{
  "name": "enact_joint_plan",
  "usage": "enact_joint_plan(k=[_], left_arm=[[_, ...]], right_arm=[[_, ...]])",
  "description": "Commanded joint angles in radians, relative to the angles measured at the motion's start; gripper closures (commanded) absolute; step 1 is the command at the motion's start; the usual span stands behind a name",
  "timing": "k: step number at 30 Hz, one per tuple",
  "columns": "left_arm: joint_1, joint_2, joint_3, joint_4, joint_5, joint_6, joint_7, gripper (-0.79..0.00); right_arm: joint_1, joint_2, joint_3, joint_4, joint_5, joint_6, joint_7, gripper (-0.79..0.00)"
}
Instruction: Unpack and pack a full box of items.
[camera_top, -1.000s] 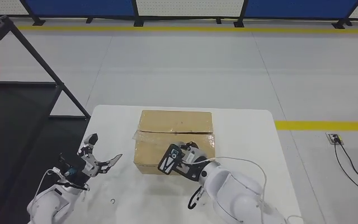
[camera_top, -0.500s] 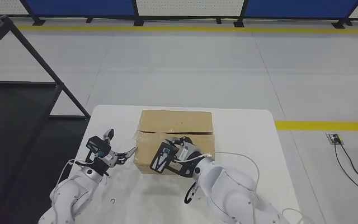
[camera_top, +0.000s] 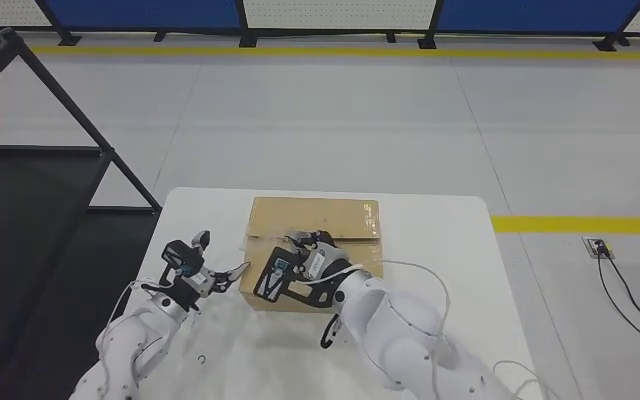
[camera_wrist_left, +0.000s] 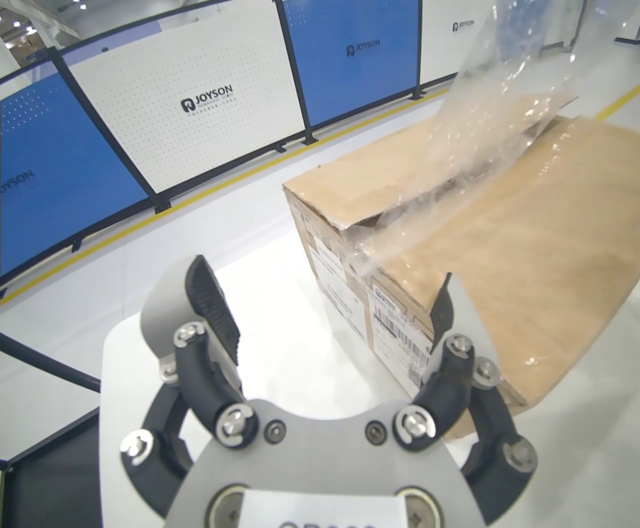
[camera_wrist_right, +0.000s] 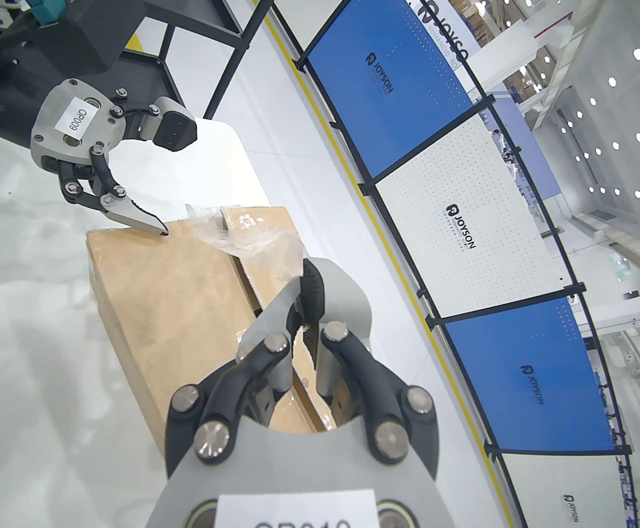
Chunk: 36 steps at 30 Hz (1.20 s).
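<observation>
A brown cardboard box (camera_top: 330, 212) lies in the middle of the white table (camera_top: 450, 230). A strip of clear tape (camera_wrist_right: 250, 242) is peeled up from its top seam and stands off the box (camera_wrist_right: 165, 300). My right gripper (camera_wrist_right: 301, 280) is above the box top, shut on that tape. In the left wrist view the tape (camera_wrist_left: 480, 135) rises off the near corner of the box (camera_wrist_left: 525, 260). My left gripper (camera_top: 222, 257) is open at the box's left end, one fingertip (camera_wrist_right: 159, 229) at the top edge.
A small metal ring (camera_top: 201, 359) lies on the table near the front left. A black metal frame (camera_top: 60, 100) stands off the table's left side. Bare tabletop runs to the right of the box.
My left gripper has moved right, up to the box's left end. My right gripper has moved left along the box top with the tape in it.
</observation>
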Motion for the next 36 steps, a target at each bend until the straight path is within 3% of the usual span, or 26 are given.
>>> enact_joint_plan(k=[1, 16, 28, 36], left_arm=[[0.000, 0.000, -0.003, 0.001, -0.006, -0.005, 0.007, -0.785], [-0.004, -0.001, -0.005, 0.008, -0.005, -0.023, 0.008, -0.785], [-0.001, 0.001, -0.008, 0.002, 0.010, -0.050, 0.023, -0.785], [0.014, 0.003, -0.031, -0.014, -0.007, -0.056, 0.051, -0.785]], right_arm=[[0.014, -0.005, -0.004, 0.007, -0.009, -0.009, -0.003, 0.000], [0.081, -0.024, 0.026, 0.065, -0.043, -0.155, -0.132, 0.000], [0.097, -0.009, 0.105, 0.146, -0.100, -0.337, -0.231, 0.000], [0.099, -0.005, 0.131, 0.172, -0.091, -0.393, -0.225, 0.000]])
